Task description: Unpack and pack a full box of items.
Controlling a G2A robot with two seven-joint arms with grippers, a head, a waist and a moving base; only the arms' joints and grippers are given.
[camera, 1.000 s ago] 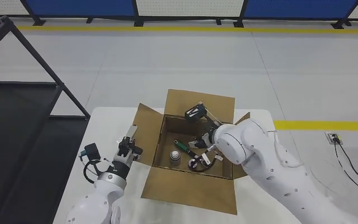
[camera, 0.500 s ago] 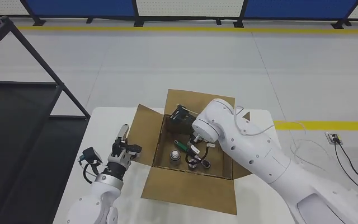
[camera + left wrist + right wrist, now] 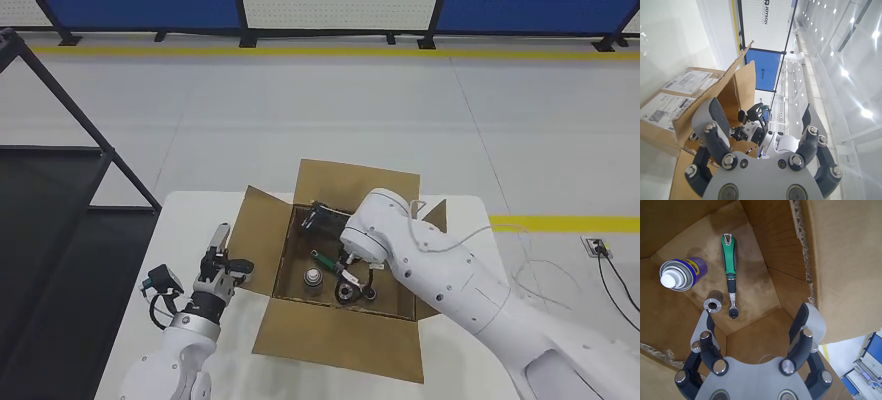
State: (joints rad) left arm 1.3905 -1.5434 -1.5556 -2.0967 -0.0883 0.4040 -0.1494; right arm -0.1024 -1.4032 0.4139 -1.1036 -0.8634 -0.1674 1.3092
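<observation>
The open brown cardboard box (image 3: 335, 345) sits at the far edge of the white tabletop (image 3: 195, 225). The right gripper (image 3: 755, 313), spread and empty, points down inside it. The left gripper (image 3: 762, 106), also spread, angles upward beside the box's left flap.

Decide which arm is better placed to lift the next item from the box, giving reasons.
Likely right. The right gripper, open, hangs inside the box over the ratchet, metal sleeve and spray can; the left gripper sits outside, beside a flap.
</observation>
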